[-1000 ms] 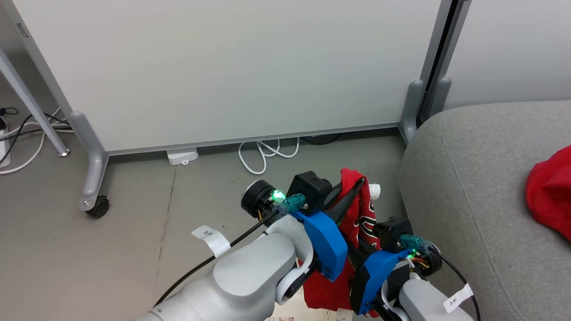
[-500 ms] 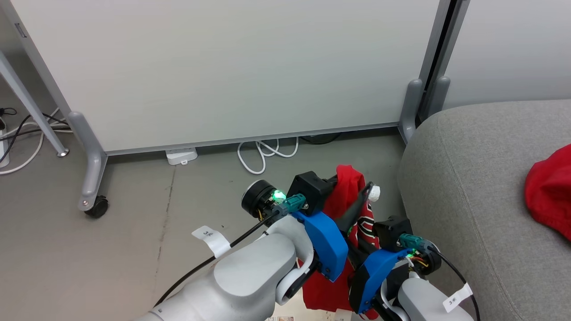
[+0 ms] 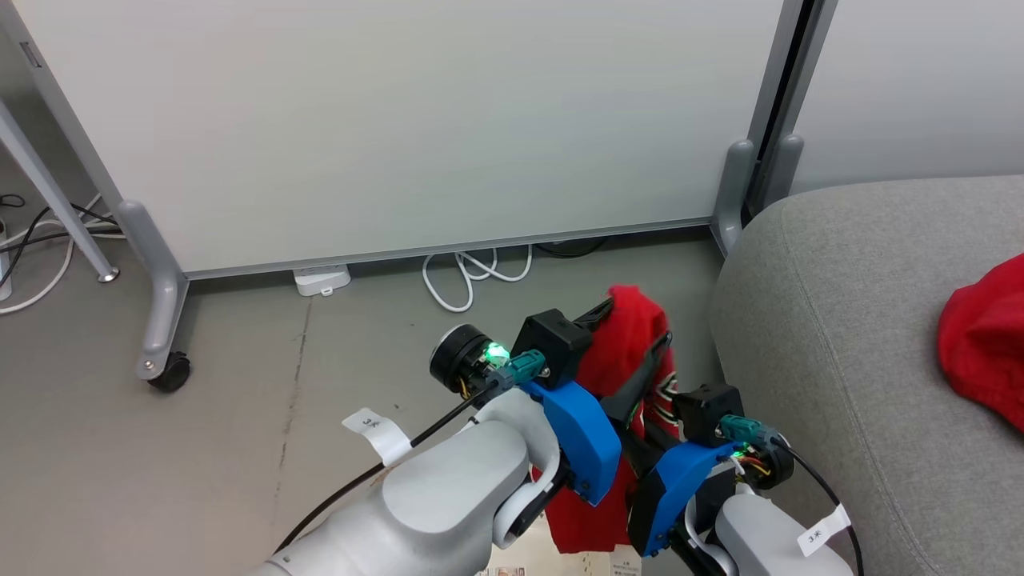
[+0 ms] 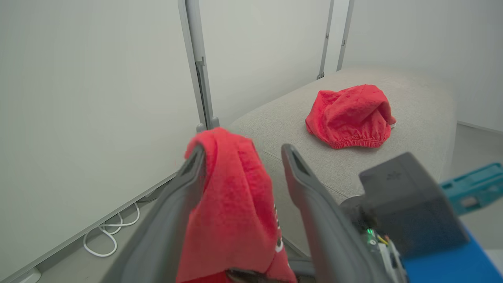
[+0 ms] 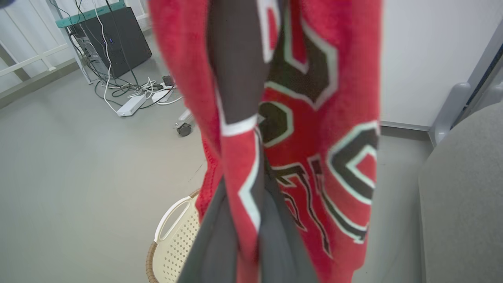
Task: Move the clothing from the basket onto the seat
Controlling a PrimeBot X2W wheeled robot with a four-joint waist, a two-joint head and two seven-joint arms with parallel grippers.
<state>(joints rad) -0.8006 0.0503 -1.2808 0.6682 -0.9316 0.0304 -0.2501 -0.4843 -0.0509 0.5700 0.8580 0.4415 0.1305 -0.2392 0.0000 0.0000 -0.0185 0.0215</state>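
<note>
A red garment with dark printed marks [image 5: 314,129] hangs above the floor between my two grippers. My left gripper [image 4: 243,151] is open, and the top of the garment [image 4: 232,188] lies draped over its left finger. In the head view that gripper [image 3: 637,323] stands just left of the grey seat [image 3: 840,360]. Lower down, my right gripper [image 5: 241,23] is shut on the same garment. A second red garment [image 4: 349,116] lies bunched on the seat [image 4: 353,165]. The cream perforated basket [image 5: 173,236] with its brown rim sits on the floor below.
A white partition panel [image 3: 400,120] on grey legs with a caster [image 3: 170,372] stands behind. White cables [image 3: 472,276] and a power strip [image 3: 322,280] lie under it. A black box with more cables [image 5: 114,43] sits farther off on the grey floor.
My left gripper's fingers have spread apart, and the garment's top now hangs over one finger. The head camera has shifted slightly.
</note>
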